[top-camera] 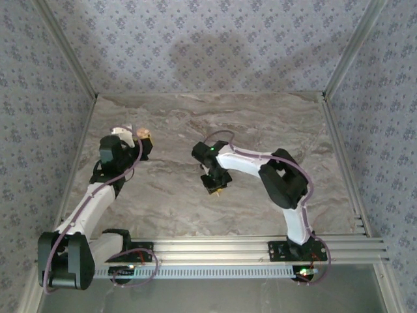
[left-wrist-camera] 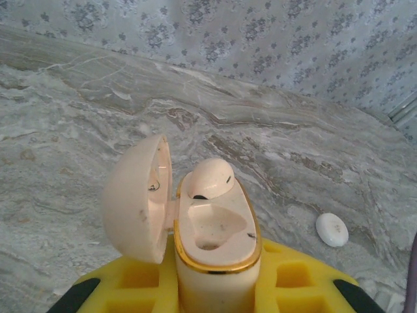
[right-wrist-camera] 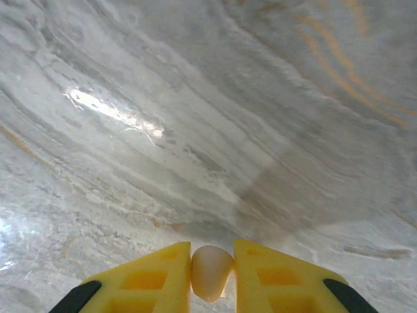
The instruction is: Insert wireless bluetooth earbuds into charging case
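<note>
Yellow pads (left-wrist-camera: 130, 287) of the left jaws are clamping the lower body of the charging case (left-wrist-camera: 218, 267), holding it upright with its mouth turned toward the wrist camera. That case is showing as a glossy peach-cream shell with rounded corners and a thin gold band running around the opening. Its lid (left-wrist-camera: 133, 202) is hanging wide open on the case's left side, and a small dark mark is showing on the pale inner face. Inside, the first earbud (left-wrist-camera: 210, 177) is sitting in the far well, smooth and cream-white with a short dark slit near its top. The near well (left-wrist-camera: 212, 228) is lying bare, a shallow hollow with a deeper pit at its front.

Right of the case and apart from it, a flat white disc (left-wrist-camera: 332, 229) is lying on the grey marbled desk (left-wrist-camera: 78, 104).

Seen from above, the case (top-camera: 144, 134) is sitting at the tip of the left arm (top-camera: 98, 189). The right arm (top-camera: 260, 163) is reaching down well to the right of the case and nearer the arm bases. There the right jaws are closing their yellow pads (right-wrist-camera: 150, 280) on the second earbud (right-wrist-camera: 212, 270), a small cream-white rounded piece pinched between them over the desk. Whether it is touching the surface cannot be told.
</note>
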Controlling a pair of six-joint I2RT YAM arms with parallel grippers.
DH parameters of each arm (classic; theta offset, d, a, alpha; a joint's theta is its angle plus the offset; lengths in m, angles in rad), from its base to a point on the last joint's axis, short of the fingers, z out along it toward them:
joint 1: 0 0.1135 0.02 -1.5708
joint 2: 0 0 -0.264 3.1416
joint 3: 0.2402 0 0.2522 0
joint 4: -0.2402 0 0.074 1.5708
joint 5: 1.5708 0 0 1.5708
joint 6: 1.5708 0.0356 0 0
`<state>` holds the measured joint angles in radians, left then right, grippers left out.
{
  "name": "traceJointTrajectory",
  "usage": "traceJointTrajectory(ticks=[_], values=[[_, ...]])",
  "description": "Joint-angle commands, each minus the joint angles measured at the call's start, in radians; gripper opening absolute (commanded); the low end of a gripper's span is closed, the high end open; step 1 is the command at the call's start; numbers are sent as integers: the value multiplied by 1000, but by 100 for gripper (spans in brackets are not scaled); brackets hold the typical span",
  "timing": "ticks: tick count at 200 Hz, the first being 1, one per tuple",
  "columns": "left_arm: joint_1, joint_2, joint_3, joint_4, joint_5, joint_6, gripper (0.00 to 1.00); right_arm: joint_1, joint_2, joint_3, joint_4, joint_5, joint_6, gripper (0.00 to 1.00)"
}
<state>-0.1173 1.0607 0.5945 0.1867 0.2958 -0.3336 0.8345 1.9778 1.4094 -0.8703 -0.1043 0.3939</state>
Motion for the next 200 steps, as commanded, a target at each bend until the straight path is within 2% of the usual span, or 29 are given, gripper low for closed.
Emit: traceJointTrajectory(ticks=[1, 45, 94, 157, 200], values=[[-40, 27, 12, 71, 29, 28, 17, -37, -141, -64, 143, -10, 66, 23], [-151, 98, 5, 204, 133, 81, 17, -128, -418, -271, 428, -48, 54, 23], [-291, 198, 65, 255, 314, 223, 18, -249, -646, -333, 566, -161, -34, 24], [-375, 280, 136, 321, 454, 317, 18, -279, -769, -300, 637, -255, -160, 24], [-409, 288, 175, 310, 502, 386, 17, -266, -758, -310, 749, -346, -205, 24]])
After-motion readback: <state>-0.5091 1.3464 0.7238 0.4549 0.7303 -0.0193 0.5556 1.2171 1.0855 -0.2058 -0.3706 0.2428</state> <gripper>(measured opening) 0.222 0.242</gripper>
